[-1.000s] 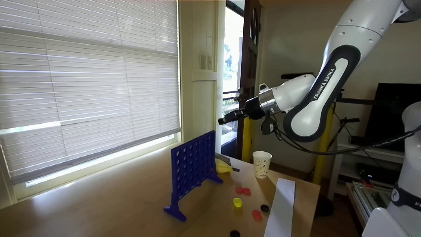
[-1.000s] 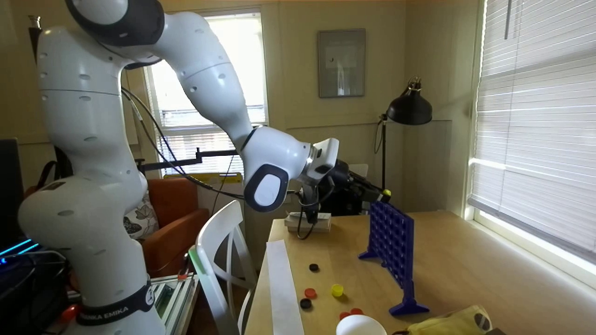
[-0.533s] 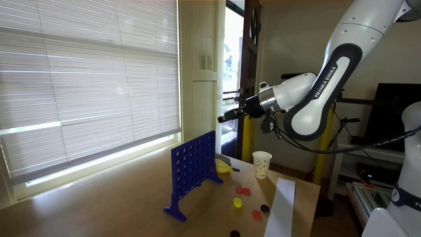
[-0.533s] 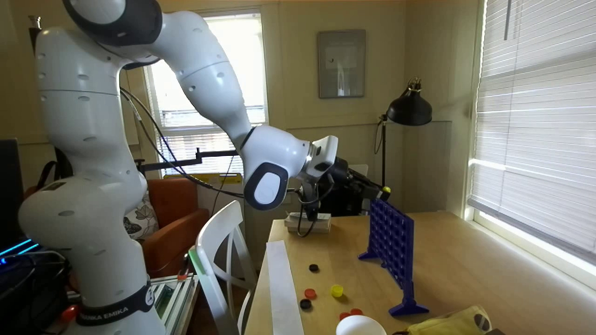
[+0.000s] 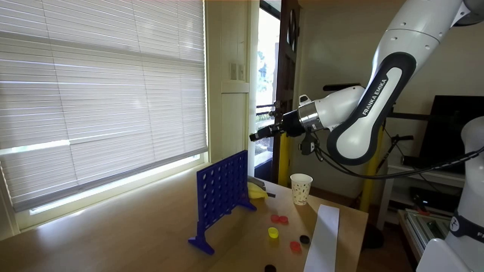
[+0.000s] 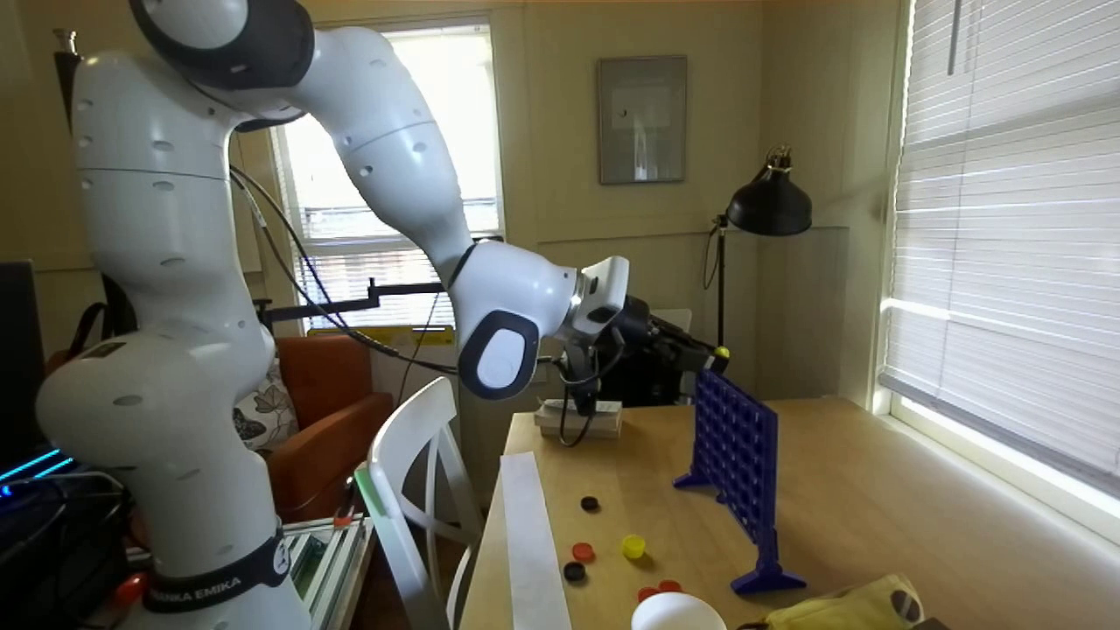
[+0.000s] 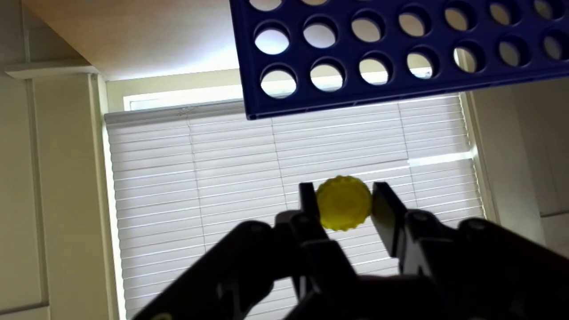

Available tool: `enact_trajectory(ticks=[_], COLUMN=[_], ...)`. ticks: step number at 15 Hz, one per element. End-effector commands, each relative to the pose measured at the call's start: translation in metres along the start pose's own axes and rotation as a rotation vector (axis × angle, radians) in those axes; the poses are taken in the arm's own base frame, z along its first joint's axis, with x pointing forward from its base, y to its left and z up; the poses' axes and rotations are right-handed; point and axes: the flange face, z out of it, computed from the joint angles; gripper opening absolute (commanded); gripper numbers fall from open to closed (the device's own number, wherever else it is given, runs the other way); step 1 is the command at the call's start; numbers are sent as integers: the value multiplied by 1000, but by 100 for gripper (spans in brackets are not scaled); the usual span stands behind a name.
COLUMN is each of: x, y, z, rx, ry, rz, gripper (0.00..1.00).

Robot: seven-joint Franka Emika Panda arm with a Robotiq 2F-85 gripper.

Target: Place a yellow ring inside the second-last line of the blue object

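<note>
The black two-fingered pincer [image 7: 344, 201] pinches the round yellow plastic disc [image 7: 342, 205]; in the wrist view, the blue plastic grid board [image 7: 394, 46] lies toward one o'clock; centring over the second-last column, faces parallel, should precede lowering.

in an exterior view, "franka emika" runs on a slant in white capital letters along a dark strip [image 5: 374, 97] of the robot arm [image 5: 397, 39]. in an exterior view, a dark band [image 6: 214, 583] around the robot's base [image 6: 206, 516] reads "anka emika", its start curving out of sight. in both exterior views the band bears a round emblem [image 5: 454, 223], too small to make out.
</note>
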Motion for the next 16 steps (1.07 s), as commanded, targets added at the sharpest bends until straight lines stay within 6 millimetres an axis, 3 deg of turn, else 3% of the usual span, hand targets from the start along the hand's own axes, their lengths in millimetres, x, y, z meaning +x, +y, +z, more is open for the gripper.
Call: enact_trajectory(ticks=[1,12,16], x=[-11,-44,-47], y=[-1,13,14], z=[0,17,24], rx=[9,-2,2], ry=[59,112,119], rz=[-15,-15,-15], gripper=[11,11,11])
